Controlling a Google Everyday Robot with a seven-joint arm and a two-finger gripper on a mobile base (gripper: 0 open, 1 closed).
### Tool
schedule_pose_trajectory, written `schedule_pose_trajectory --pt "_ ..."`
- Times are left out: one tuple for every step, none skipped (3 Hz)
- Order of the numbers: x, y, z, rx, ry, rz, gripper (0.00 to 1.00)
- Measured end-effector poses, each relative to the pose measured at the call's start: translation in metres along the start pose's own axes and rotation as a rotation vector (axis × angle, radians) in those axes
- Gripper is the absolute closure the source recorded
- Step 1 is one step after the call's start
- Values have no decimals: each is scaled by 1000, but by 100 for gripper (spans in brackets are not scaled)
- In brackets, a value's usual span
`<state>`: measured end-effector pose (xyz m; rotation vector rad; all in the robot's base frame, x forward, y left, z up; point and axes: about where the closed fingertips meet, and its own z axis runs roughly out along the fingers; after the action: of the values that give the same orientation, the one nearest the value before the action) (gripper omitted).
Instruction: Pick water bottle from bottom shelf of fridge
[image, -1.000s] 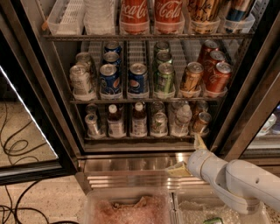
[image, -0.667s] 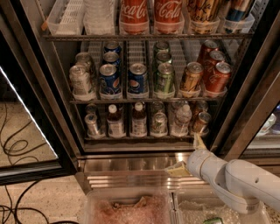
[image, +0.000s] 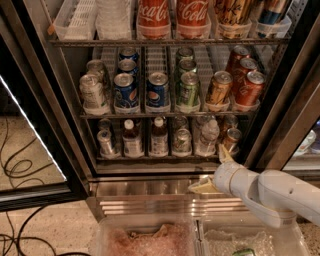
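Observation:
The fridge (image: 145, 188) stands open in front of me. On its bottom shelf (image: 165, 158), a dark wire rack, the water bottle (image: 207, 136) stands upright to the right of centre, clear with a white cap. My gripper (image: 212, 171) is in front of the steel base, just below and slightly right of the bottle. It is open and empty: one pale finger (image: 224, 153) points up toward the shelf rail and the other (image: 200, 188) points left. It does not touch the bottle.
Two brown-liquid bottles (image: 133, 140) and silver cans (image: 182, 140) share the bottom shelf, with an orange can (image: 231, 138) right of the water bottle. Pepsi cans (image: 126, 90) sit above. The door (image: 35, 150) hangs open at left. Clear bins (image: 145, 236) lie below; cables (image: 15, 167) are on the floor.

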<state>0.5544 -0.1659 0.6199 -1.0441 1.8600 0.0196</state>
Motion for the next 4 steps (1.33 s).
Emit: schedule_pose_trajectory --pt "-4 -12 9 -6 0 -39 0" --pt "-6 -20 18 -12 1 -61 0" --pt "-4 -25 25 -10 7 -67 0" --pt "-1 -37 28 38 16 -49 0"
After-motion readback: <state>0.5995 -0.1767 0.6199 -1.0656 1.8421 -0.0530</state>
